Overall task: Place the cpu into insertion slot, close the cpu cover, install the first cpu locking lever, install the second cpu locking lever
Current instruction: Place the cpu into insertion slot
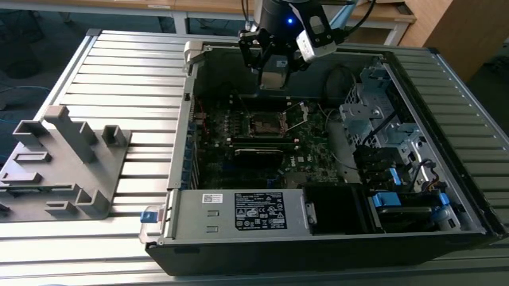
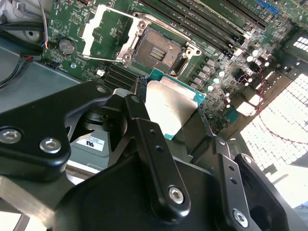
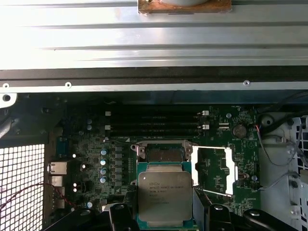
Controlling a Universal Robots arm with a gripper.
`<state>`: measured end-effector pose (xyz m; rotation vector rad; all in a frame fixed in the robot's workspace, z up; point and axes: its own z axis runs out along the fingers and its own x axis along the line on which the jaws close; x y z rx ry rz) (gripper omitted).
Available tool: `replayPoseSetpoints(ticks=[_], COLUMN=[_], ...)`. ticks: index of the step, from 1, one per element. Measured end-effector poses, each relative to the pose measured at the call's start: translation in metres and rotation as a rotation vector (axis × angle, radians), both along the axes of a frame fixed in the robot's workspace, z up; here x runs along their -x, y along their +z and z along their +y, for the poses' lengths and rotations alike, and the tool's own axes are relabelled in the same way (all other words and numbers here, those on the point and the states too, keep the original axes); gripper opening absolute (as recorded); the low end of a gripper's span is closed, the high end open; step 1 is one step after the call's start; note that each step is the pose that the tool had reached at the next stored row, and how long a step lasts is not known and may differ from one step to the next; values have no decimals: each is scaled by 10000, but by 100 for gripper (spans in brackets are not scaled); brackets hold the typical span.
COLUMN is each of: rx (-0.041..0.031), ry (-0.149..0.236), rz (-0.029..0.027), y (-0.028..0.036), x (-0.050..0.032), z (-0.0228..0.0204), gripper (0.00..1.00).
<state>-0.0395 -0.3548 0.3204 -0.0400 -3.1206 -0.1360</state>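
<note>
My gripper hangs above the open computer case, over the far part of the green motherboard. It is shut on the cpu, a flat square chip with a grey metallic top, held by two opposite edges between the black fingers. In the first wrist view the cpu hovers just short of the insertion slot and covers part of it. The insertion slot lies bare with its dark centre showing. The cpu cover is swung open beside the slot, and so it looks in the first wrist view.
Long black memory slots run beside the socket. A black card sits nearer the front of the board. Drive bays and cables fill the case at the exterior view's right. A grey fixture stands on the slatted table.
</note>
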Motion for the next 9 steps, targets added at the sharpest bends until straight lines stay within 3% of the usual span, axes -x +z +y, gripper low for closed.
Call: replayPoseSetpoints(ticks=[9], rx=[40], ry=[0], rz=[3], y=[-72], x=[0], z=[0], gripper=[54])
